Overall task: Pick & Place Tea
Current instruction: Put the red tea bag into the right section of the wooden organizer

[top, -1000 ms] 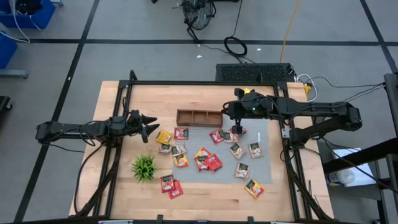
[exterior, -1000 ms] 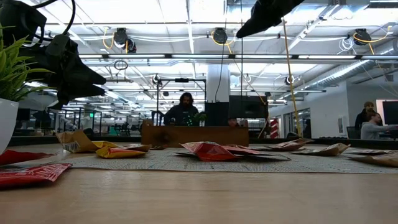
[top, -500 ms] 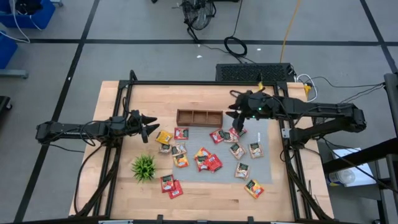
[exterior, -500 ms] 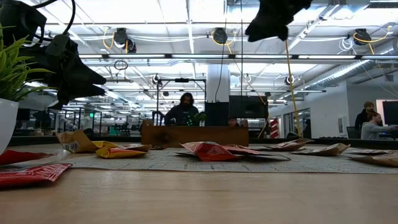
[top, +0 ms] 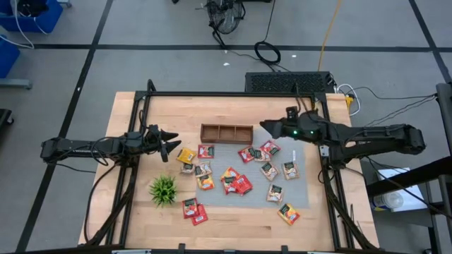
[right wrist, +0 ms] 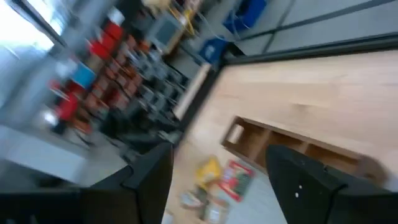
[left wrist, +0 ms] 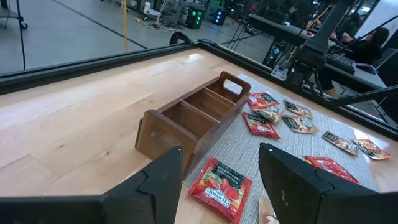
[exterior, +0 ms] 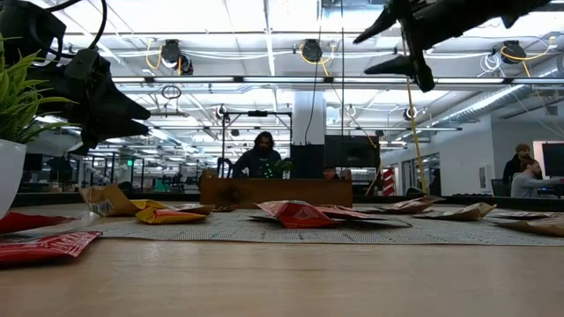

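Observation:
Several small tea packets [top: 244,173], red, orange and yellow, lie flat and scattered on a grey mat [top: 302,196] and on the bare wood beside it. Behind them stands the wooden tray [top: 226,132] with its three compartments [left wrist: 186,118]. My left gripper [top: 169,142] hovers open and level just left of the tray, with a yellow packet [left wrist: 221,186] below its fingers. My right gripper [top: 263,126] hangs open just right of the tray and points toward the table's left. In the low view it [exterior: 361,55] is high over the packets [exterior: 300,212]. Nothing is between either pair of fingers.
A small green plant [top: 163,189] in a white pot [exterior: 7,176] stands near the front left. Two red packets [top: 194,210] lie on bare wood beside it. A black frame [top: 233,94] borders the table. People [exterior: 262,155] sit in the room behind.
My right gripper has drawn back a little toward the table's right edge. It has tipped from pointing down to level, pointing left, and it has opened. The packets lie where they were.

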You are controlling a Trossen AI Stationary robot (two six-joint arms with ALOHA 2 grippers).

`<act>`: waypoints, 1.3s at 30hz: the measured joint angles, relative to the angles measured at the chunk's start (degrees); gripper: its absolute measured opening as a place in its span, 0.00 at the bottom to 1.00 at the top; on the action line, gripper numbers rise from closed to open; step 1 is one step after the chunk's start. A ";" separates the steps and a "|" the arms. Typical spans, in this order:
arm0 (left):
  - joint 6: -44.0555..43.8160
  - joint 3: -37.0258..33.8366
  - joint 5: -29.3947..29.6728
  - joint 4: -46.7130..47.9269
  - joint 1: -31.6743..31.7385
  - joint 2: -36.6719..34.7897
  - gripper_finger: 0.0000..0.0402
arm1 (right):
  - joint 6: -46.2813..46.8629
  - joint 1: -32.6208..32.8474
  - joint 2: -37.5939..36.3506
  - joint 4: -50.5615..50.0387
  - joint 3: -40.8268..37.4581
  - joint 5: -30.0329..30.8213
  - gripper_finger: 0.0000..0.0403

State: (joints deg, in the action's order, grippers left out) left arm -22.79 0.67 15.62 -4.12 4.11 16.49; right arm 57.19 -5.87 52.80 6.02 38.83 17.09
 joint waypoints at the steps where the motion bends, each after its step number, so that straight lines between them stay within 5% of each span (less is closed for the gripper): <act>1: 0.00 0.00 0.00 0.00 0.01 0.00 0.53 | 1.67 0.06 -0.59 1.95 -1.38 0.55 0.59; 6: 0.00 0.00 0.00 0.00 -0.01 0.00 0.53 | 12.44 0.04 -4.49 7.82 -7.45 1.41 0.56; 20: 0.00 0.00 0.00 0.00 0.01 0.00 0.53 | 33.68 5.62 -10.63 4.16 -19.35 11.36 0.49; 39: 0.00 0.00 0.00 0.01 0.00 0.00 0.53 | 53.48 17.11 -8.34 -9.50 -21.14 22.11 0.42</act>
State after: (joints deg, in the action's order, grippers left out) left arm -22.79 0.67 15.62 -4.11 4.11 16.49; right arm 110.67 11.24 44.46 -3.48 17.69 39.20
